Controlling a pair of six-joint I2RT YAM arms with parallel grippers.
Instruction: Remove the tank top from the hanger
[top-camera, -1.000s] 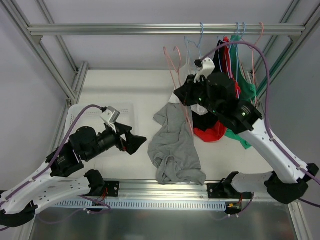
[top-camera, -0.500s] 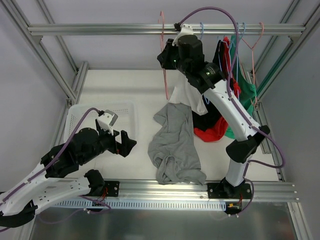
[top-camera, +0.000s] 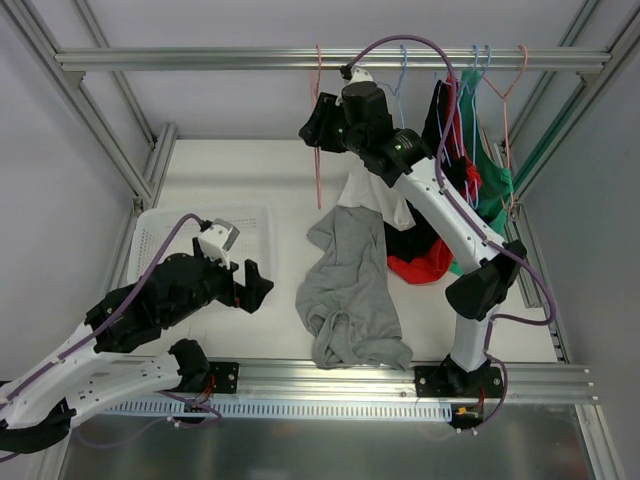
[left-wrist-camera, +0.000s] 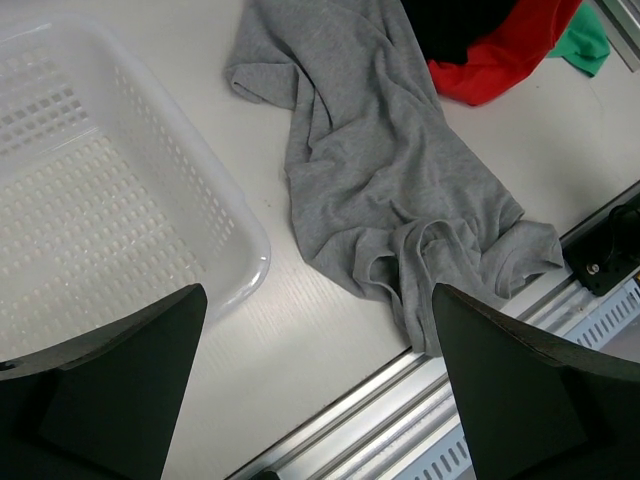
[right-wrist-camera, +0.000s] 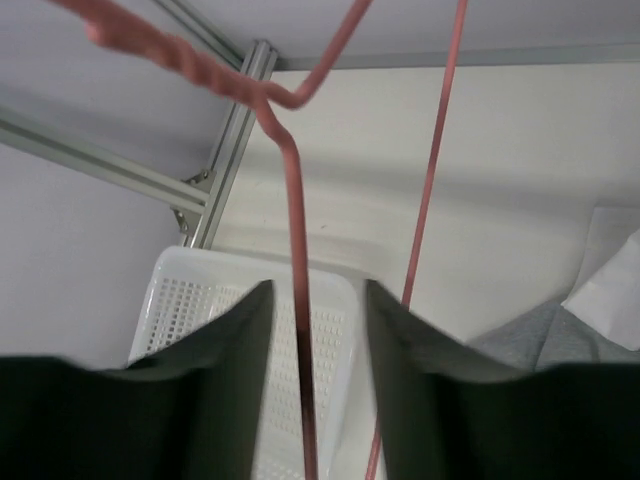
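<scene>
The grey tank top (top-camera: 350, 290) lies crumpled on the table, off the hanger; in the left wrist view it (left-wrist-camera: 390, 190) spreads to the right of the basket. The bare pink hanger (top-camera: 318, 160) hangs down from the top rail (top-camera: 200, 58). My right gripper (top-camera: 312, 125) is raised beside it, open. In the right wrist view the hanger wire (right-wrist-camera: 292, 200) runs between the parted jaws of the right gripper (right-wrist-camera: 315, 290) with a gap on each side. My left gripper (top-camera: 258, 285) hovers low left of the tank top, wide open and empty (left-wrist-camera: 318, 295).
A white perforated basket (top-camera: 160, 235) (left-wrist-camera: 90, 200) (right-wrist-camera: 200, 300) sits at the table's left. Red, black and green garments (top-camera: 460, 130) hang on several hangers at the rail's right. A white cloth (top-camera: 375, 195) and red cloth (top-camera: 420, 268) hang near the tank top.
My right arm carried the pink hanger left and slightly down, then its jaws parted off the wire. My left gripper drew back slightly toward the basket.
</scene>
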